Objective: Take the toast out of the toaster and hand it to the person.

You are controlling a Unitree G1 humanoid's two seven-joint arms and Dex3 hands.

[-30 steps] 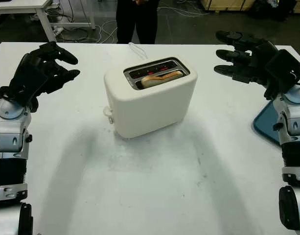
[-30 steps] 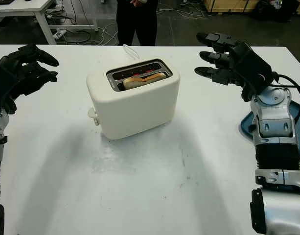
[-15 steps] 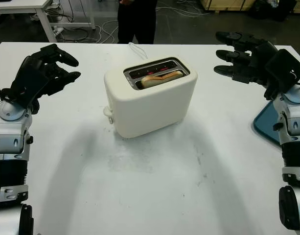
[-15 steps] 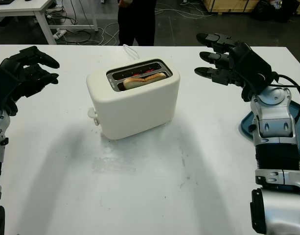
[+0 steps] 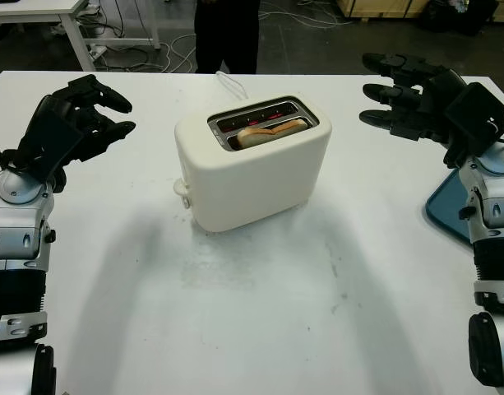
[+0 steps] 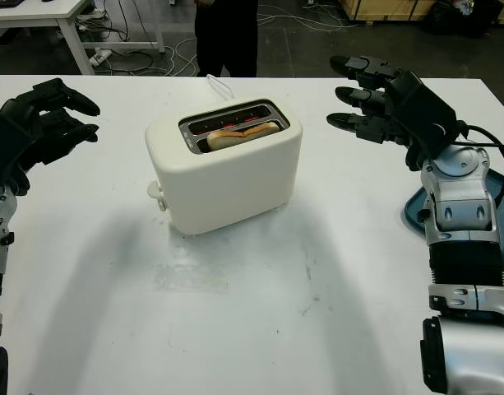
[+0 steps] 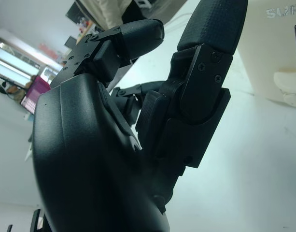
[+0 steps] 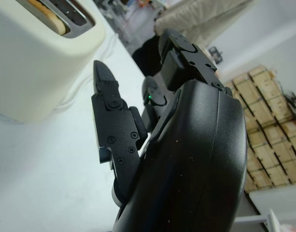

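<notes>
One toast (image 5: 270,132) lies lengthwise in the toaster (image 5: 253,164) slot, running left-right; left hand (image 5: 71,123) seems curled empty, right hand (image 5: 412,97) open, both well apart

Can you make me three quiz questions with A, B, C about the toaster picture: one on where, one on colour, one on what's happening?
1. Where is the toast?
A. in the toaster's near slot
B. on the table
C. in a hand

2. What colour is the toaster?
A. red
B. cream
C. blue

3. What are the left hand and right hand doing?
A. holding toast
B. holding nothing
C. pressing the lever

Answers:
1 A: the toast sticks up from the near slot.
2 B: its body is cream.
3 B: both hands are raised, one on each side of the toaster, apart from it.
</notes>
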